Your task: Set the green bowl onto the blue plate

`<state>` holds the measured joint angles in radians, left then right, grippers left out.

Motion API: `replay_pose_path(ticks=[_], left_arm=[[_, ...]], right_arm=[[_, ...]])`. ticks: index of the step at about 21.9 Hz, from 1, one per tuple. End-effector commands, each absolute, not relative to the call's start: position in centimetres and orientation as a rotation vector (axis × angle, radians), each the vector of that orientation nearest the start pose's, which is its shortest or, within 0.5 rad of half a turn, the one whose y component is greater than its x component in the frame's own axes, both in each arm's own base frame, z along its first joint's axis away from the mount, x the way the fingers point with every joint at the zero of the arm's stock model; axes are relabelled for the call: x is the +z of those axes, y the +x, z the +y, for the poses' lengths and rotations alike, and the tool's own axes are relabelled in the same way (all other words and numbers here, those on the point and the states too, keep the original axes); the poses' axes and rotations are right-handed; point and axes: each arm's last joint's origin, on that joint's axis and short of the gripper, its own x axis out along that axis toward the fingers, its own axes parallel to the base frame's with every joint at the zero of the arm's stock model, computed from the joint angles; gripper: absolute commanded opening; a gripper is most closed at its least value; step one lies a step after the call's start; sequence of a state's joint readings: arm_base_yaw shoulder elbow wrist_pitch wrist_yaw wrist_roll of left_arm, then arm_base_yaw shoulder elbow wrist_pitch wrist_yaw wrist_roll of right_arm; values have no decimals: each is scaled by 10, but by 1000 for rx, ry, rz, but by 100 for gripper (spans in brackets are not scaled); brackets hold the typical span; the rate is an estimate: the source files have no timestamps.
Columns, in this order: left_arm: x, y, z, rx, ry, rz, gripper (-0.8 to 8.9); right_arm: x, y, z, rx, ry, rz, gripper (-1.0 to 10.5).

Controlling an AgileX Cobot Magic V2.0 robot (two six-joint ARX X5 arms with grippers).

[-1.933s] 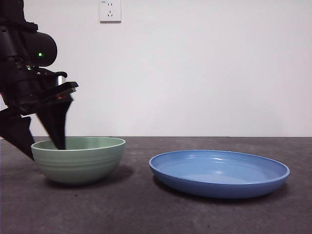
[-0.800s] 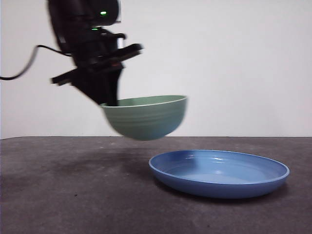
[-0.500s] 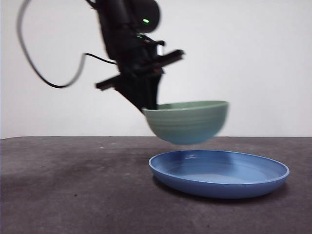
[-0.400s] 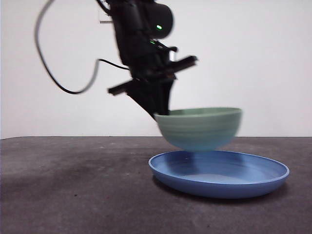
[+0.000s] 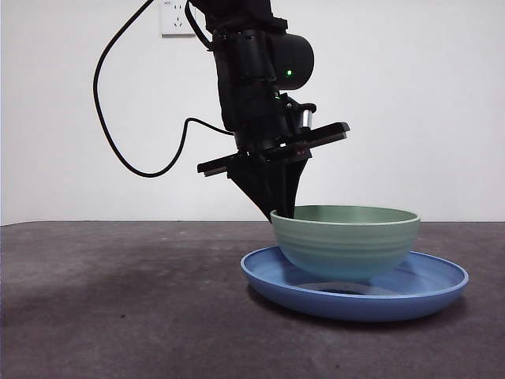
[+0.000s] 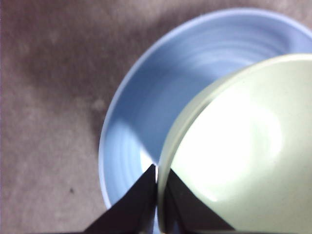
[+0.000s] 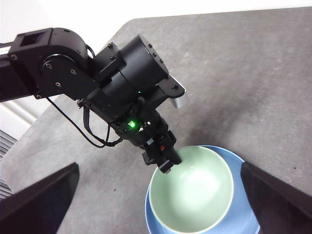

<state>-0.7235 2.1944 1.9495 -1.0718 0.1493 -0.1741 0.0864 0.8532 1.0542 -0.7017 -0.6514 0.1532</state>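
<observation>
Front view is showing a dark grey table (image 5: 118, 316) stretching across the foreground, with a white wall behind it and a wall socket (image 5: 175, 17) sitting at the top edge. A black cable (image 5: 126, 158) is looping down from the arm on the left of the scene. The left gripper (image 5: 282, 212) is reaching down from above, and its two black jaws are pinching the near-left rim of the green bowl (image 5: 345, 241), one jaw inside the bowl and one outside. The bowl is upright over the blue plate, its base visible above the plate's near rim, but whether it is touching the plate's floor cannot be told from here.

Left wrist view is showing the jaws closed tightly on the bowl's thin rim, with the pale bowl (image 6: 239, 146) covering much of the plate (image 6: 146, 112), which is lying on the table (image 6: 44, 97).

Right wrist view is looking down from high above: the right gripper (image 7: 158, 200) is waiting well clear, its jaws spread wide apart and holding nothing, while the left arm (image 7: 97, 83) is bending over the bowl (image 7: 192, 195) inside the plate (image 7: 239, 161).
</observation>
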Motion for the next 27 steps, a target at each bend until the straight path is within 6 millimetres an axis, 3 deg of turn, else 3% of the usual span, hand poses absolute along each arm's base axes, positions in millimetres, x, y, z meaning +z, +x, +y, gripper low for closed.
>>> replay_pose_path(ticks=[1,8,15,17,19,23,27], left_arm=[[219,335,-309,-625,255,1365,15],[219,336,-312,-647,248,1346,57],[226,334,-309,-648,244,1342,467],[240,331,-306,-664,243,1309,533],[261,326,-301,-689,244,1259,536],[326,302,-278,-746,238,1110,536],[393,266,-241,-797,248,940,535]], right_arm=[[372,153,32,695,273,527,675],[372,153,32,695,273,527,674],[372,153,32,695,274,528,675],[372,153,32,695,274,528,674],[372,153,32,695,274,528,674],[372,153,32,695,274,528,675],[371,152,31,693,276,540,675]])
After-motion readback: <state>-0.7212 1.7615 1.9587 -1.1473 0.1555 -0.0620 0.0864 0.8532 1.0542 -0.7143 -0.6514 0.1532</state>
